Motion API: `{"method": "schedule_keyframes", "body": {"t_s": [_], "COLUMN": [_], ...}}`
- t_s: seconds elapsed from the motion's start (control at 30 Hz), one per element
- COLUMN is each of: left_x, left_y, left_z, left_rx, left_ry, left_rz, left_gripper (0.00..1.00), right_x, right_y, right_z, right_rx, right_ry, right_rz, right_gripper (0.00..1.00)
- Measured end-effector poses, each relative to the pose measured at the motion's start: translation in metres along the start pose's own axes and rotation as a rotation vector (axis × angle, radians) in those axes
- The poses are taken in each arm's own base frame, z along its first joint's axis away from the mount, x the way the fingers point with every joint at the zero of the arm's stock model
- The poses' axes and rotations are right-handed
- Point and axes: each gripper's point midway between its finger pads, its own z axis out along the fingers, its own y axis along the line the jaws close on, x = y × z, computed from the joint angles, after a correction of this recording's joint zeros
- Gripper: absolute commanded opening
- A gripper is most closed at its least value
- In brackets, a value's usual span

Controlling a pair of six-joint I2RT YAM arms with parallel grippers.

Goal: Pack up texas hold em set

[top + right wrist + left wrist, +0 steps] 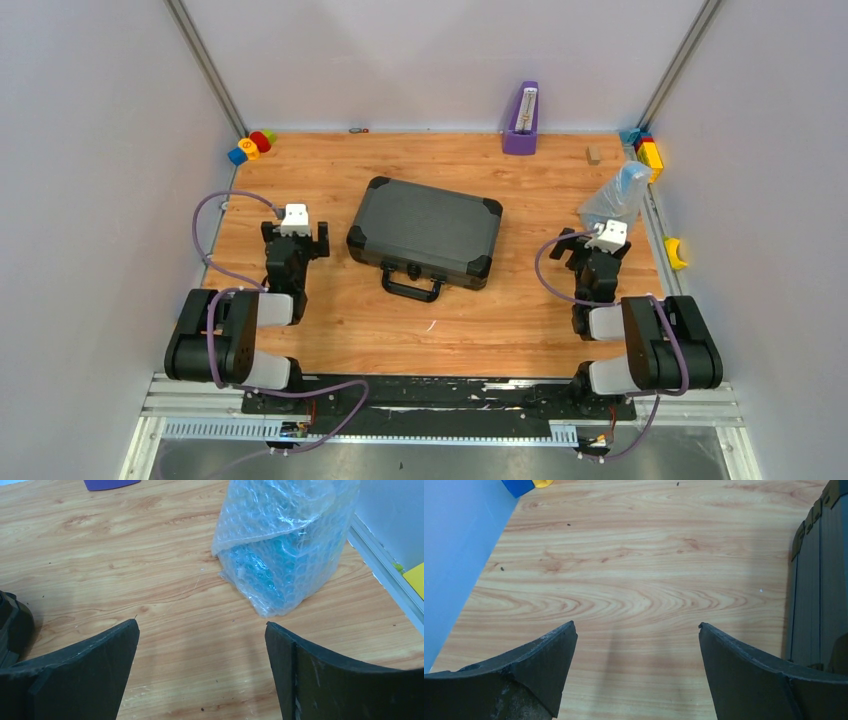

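Note:
The texas hold em set shows as a dark grey briefcase (425,230) lying flat and closed in the middle of the wooden table, its black handle (410,288) facing the near edge. My left gripper (295,232) hovers just left of the case, open and empty. In the left wrist view its jaws (637,625) stand wide over bare wood, with the case's side (819,580) at the right edge. My right gripper (596,243) sits right of the case, open. In the right wrist view the right gripper (201,622) holds nothing.
A bubble-wrap bag (282,545) with something blue inside (615,195) stands just ahead of the right gripper. A purple metronome (521,120) is at the back wall. Toy blocks lie at the back left (250,146) and back right (648,150), near a small wooden block (593,154).

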Motion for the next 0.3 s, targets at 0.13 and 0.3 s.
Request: {"method": "schedule_keyframes", "body": {"t_s": [0.13,0.3], "left_x": [-0.0022,-0.0028], "left_y": [-0.0012,-0.0034], "left_z": [0.0004,0.0007], "left_rx": [0.007,0.019], "left_ry": [-0.009,-0.011], "left_rz": [-0.005,-0.005], "left_gripper": [1.00,1.00], "right_x": [-0.0021,-0.0020], "right_y": [0.0004,0.0004], "right_z": [0.0010,0.0010], "right_rx": [0.000,0.000], "right_ry": [-0.005,-0.005], "right_rz": [0.001,0.001], "right_gripper": [1.00,1.00]}}
